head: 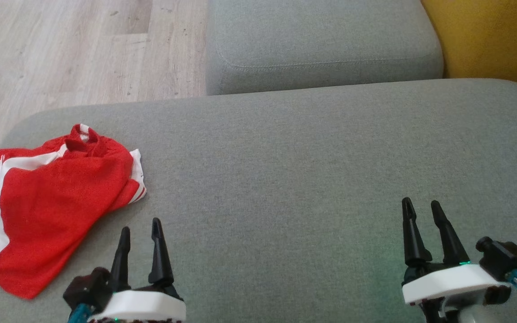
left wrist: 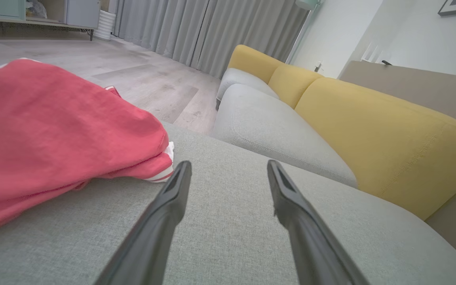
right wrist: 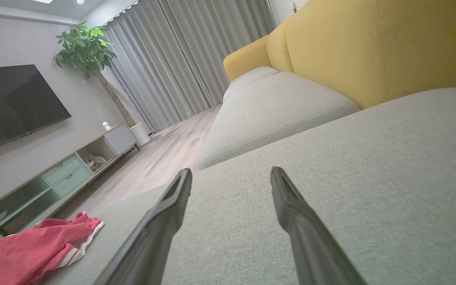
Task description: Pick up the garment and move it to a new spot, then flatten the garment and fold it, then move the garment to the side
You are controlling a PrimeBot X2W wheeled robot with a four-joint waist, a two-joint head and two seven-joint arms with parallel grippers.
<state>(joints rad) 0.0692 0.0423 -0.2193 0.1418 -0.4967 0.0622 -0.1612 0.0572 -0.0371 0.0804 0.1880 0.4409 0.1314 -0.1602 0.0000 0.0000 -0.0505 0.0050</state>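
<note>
Garment (head: 56, 202), red with white stripes, lies crumpled and untouched at the left end of the grey sofa seat (head: 285, 148), so the first pick-up is not yet begun. Just to its right, the left tool (head: 141, 224) has its fingers spread and holds nothing. Its next move should be to reach left and pinch a fabric edge. Far right, the right tool (head: 421, 204) is likewise spread and empty.

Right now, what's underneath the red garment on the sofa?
The red and white garment lies crumpled on the grey sofa cushion, which shows along its near and right sides. Whether anything sits beneath its folds cannot be seen; the cloth covers it.
</note>
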